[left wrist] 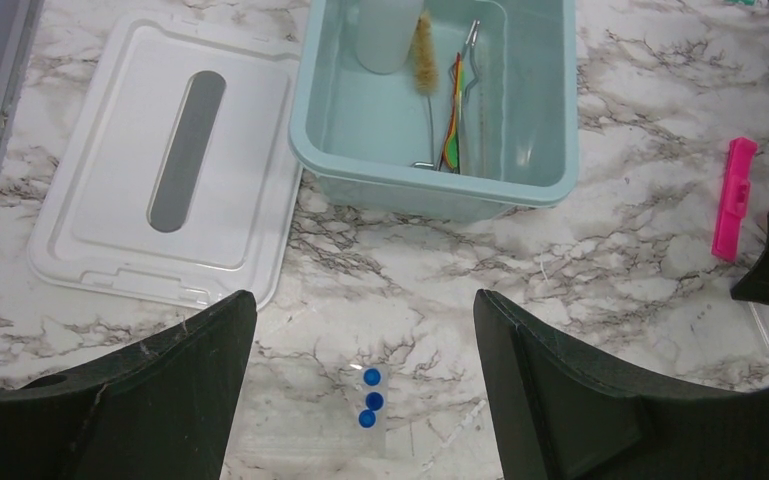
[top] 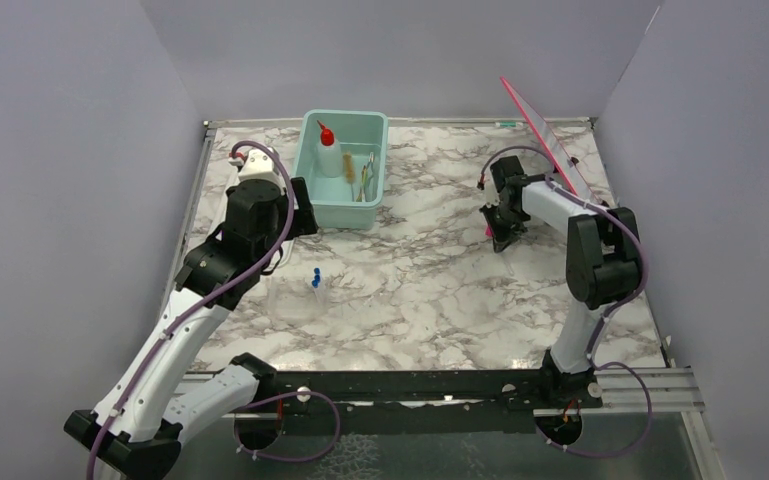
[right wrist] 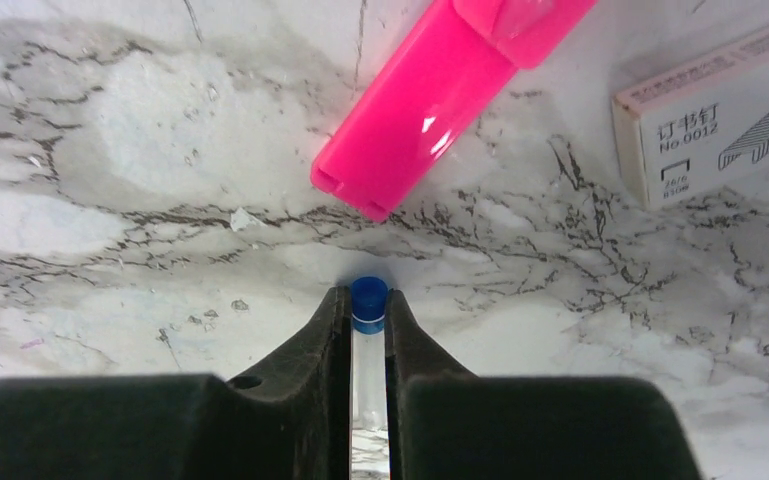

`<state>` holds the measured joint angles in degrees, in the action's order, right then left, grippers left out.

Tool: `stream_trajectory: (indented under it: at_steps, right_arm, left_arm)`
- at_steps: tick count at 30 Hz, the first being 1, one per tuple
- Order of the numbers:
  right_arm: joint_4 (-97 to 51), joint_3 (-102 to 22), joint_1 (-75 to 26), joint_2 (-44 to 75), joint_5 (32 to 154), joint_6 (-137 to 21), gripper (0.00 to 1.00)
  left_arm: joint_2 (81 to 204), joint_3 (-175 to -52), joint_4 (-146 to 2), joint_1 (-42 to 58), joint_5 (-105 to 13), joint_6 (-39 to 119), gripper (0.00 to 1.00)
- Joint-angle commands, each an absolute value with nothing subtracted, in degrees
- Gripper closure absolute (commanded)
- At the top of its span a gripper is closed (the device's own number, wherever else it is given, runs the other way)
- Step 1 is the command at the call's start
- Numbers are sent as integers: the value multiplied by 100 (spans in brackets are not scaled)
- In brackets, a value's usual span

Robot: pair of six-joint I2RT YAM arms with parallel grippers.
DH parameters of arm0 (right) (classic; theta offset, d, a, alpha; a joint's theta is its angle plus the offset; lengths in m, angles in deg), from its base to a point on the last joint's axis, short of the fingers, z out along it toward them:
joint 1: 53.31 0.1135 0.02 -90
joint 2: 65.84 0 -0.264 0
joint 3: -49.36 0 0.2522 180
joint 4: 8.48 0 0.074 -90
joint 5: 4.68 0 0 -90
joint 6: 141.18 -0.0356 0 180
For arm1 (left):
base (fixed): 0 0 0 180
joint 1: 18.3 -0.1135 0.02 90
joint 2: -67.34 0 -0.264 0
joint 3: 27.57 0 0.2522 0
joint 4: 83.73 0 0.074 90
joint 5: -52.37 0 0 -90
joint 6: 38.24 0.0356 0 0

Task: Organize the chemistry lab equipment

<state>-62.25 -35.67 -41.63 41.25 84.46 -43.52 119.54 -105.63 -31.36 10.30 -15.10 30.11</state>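
Note:
My right gripper [right wrist: 368,312] is shut on a clear vial with a blue cap [right wrist: 368,300], low over the marble table. In the top view it [top: 501,228] is at the right middle. Three blue-capped vials [left wrist: 368,398] lie in a clear holder on the table, below and between my open, empty left gripper's [left wrist: 365,315] jaws. They also show in the top view [top: 315,278], just in front of the left gripper [top: 302,205]. The squeeze bottle with red nozzle [top: 327,150], wire tongs [left wrist: 471,75] and a brush [left wrist: 425,55] are inside the teal tub [left wrist: 550,120].
The tub's white lid [left wrist: 90,190] lies flat to the left of the tub. A flat pink strip [right wrist: 430,100] lies just beyond my right gripper, and a white staple box [right wrist: 720,120] is to its right. Grey walls surround the table.

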Motion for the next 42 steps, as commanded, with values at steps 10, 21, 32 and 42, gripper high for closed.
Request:
stream_trajectory:
  at_steps: [10,21,32,42]
  right_arm:
    - [-5052,-3480,-2577,3259,7942,-5765,92]
    - [-2763,-2715,-523,2120,7965,-6499,92]
    - [-1790,-2393,-23,1781,8077,-6269,91]
    - [-1693,-2255,2,1665,8339,-6304,91]
  left_arm:
    - [11289,-9702,-2061,1044,-2611,1443,39]
    - [11968,-9215,-1994,1044,-2962,1688,57]
    - [12189,-8738,-2259,1041,-2935,1696,70]
    - [12437,-8708,-2649,1036,-2377,1798,70]
